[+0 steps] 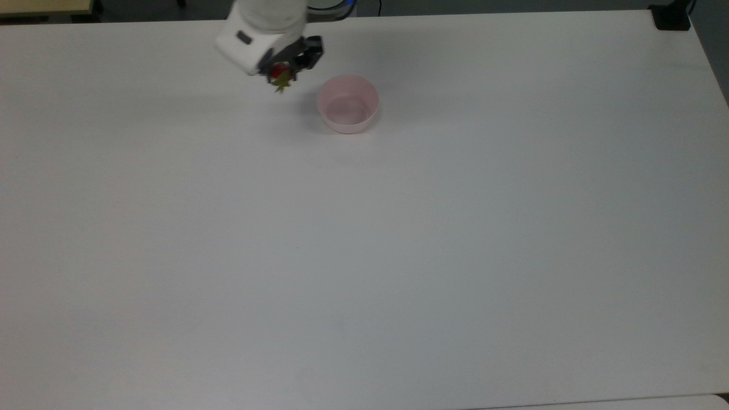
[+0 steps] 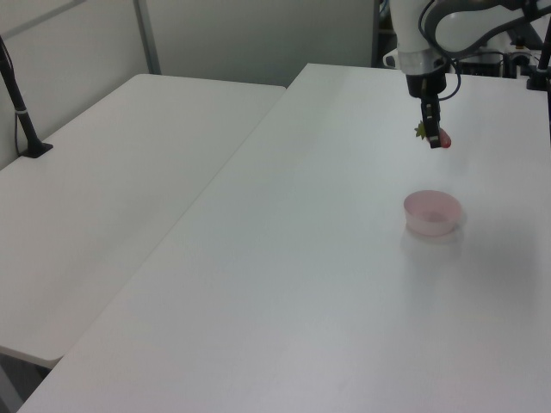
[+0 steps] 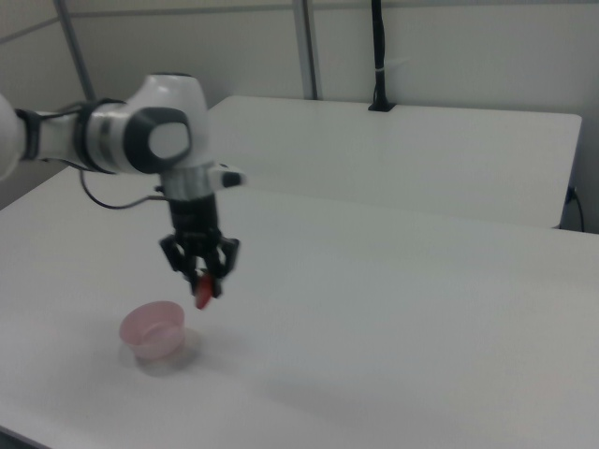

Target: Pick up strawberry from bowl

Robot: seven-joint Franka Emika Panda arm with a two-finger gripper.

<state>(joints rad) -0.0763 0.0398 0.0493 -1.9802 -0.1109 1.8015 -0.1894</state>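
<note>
In the top view the arm (image 1: 267, 23) is cut off by the upper edge. The strawberry (image 1: 279, 74) is partly hidden between the blurred gripper (image 1: 283, 68) fingers; its speckles are too small to make out

Top view looks steeply down on the table (image 1: 398, 256); left and right views look obliquely across it, sharing the bowl (image 2: 432, 212).

Bright, even overhead light, faint soft shadows on the table (image 1: 398, 256), slight motion blur.

Lab or office, plain white tables (image 2: 258, 258), partition walls (image 3: 449, 47)
</note>
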